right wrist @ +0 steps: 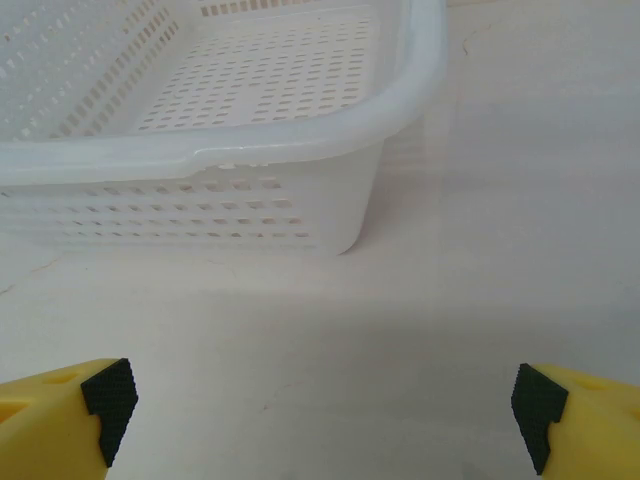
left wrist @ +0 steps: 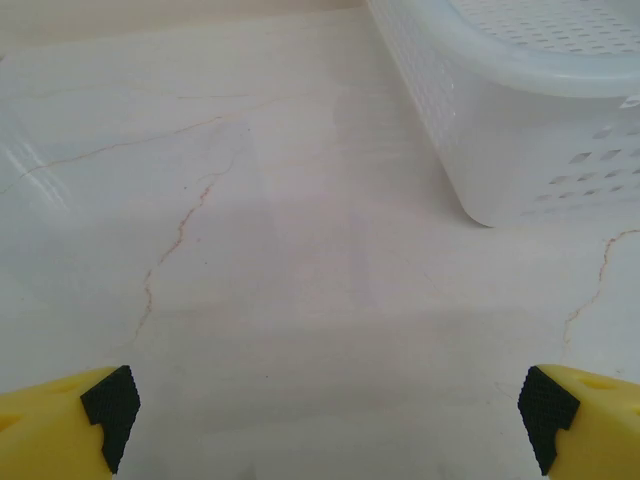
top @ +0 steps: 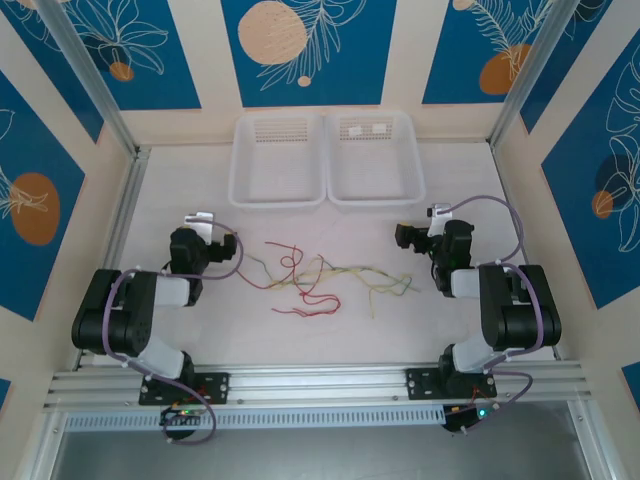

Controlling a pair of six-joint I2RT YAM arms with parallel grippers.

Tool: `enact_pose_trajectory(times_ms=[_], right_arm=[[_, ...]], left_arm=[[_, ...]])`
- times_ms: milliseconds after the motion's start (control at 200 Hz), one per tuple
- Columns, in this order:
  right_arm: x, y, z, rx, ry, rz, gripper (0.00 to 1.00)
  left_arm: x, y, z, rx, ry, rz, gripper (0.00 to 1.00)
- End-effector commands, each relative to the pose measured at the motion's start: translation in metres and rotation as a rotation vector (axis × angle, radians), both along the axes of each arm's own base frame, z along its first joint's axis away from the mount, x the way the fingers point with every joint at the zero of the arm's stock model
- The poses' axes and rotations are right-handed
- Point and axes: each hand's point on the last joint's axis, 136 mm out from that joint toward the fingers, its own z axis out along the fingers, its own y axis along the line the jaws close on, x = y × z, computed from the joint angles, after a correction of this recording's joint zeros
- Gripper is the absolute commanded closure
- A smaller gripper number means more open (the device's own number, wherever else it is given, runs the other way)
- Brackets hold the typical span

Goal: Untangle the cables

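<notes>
Centre left in the top view, the left gripper (top: 201,221) sits with fingers spread wide. Mid-frame, the red and yellow-green cables (top: 320,280) lie tangled on the table (top: 200,325). Centre right, the right gripper (top: 437,216) is equally spread, near a basket (top: 375,203).

There are two robot arms: the left arm (top: 130,310) and the right arm (top: 510,305). Each has one end effector: the left end effector (left wrist: 327,400) and the right end effector (right wrist: 325,400). There are two white baskets: the left basket (top: 277,200) and the right basket (top: 375,203). There are a few red cables (top: 310,300) and a few yellow-green cables (top: 385,278), too tangled to count.
</notes>
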Motion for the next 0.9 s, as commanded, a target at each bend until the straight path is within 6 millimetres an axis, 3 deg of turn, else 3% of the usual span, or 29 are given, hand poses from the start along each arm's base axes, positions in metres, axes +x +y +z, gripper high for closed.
enact_pose_trajectory(times_ms=[0,685,765,795,895], right_arm=[[0.007,0.002,0.011,-0.010,-0.036,0.017,0.01],[0.005,0.000,0.013,0.009,-0.048,0.015,0.01],[-0.005,-0.007,0.039,-0.011,-0.093,-0.047,0.01],[-0.013,-0.009,0.059,-0.009,-0.108,-0.066,0.01],[-0.047,-0.025,0.113,0.062,-0.095,-0.193,0.01]], left_arm=[[0.006,0.002,0.009,0.006,-0.026,-0.002,0.00],[0.005,0.002,0.010,0.001,-0.031,-0.004,0.00],[-0.001,-0.005,0.022,0.011,-0.054,-0.043,0.00],[-0.005,-0.007,0.033,0.023,-0.052,-0.047,0.00],[-0.028,0.007,0.100,-0.027,-0.082,0.091,0.01]])
